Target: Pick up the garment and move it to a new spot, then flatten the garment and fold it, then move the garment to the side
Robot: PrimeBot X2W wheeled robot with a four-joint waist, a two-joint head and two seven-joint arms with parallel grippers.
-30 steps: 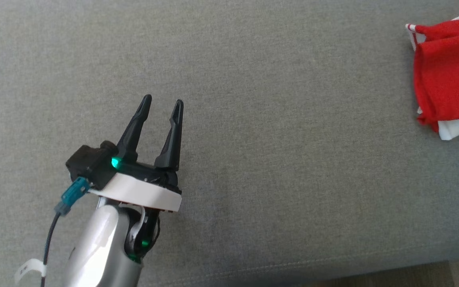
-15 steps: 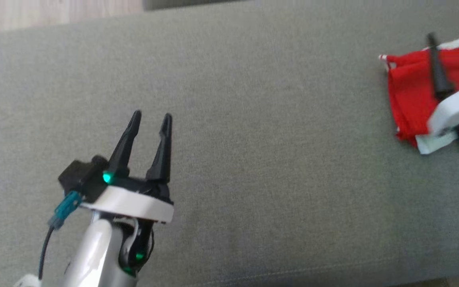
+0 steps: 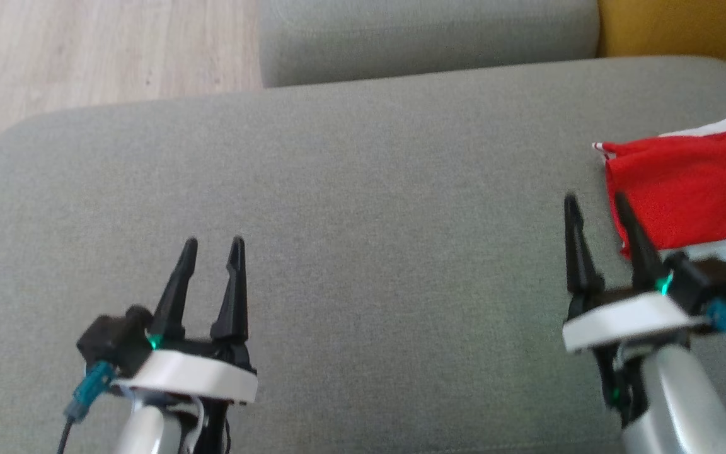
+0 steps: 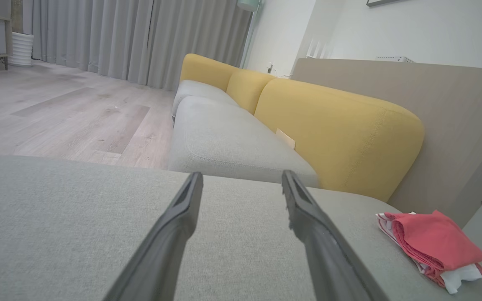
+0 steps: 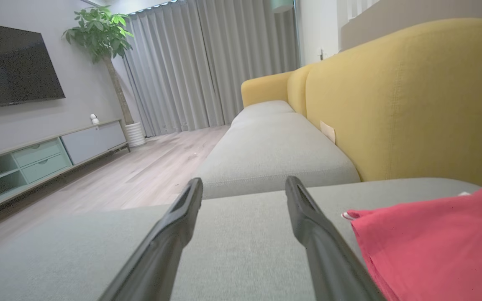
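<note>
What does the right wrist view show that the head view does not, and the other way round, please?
Right wrist view, of the two: the television, the potted plant and the curtains. Head view, of the two: the left gripper, open over the grey cushion. Both: the folded red garment at the cushion's right side, and the open right gripper near it.

Red-and-white garment (image 3: 684,192), grey cushion (image 3: 363,189)
</note>
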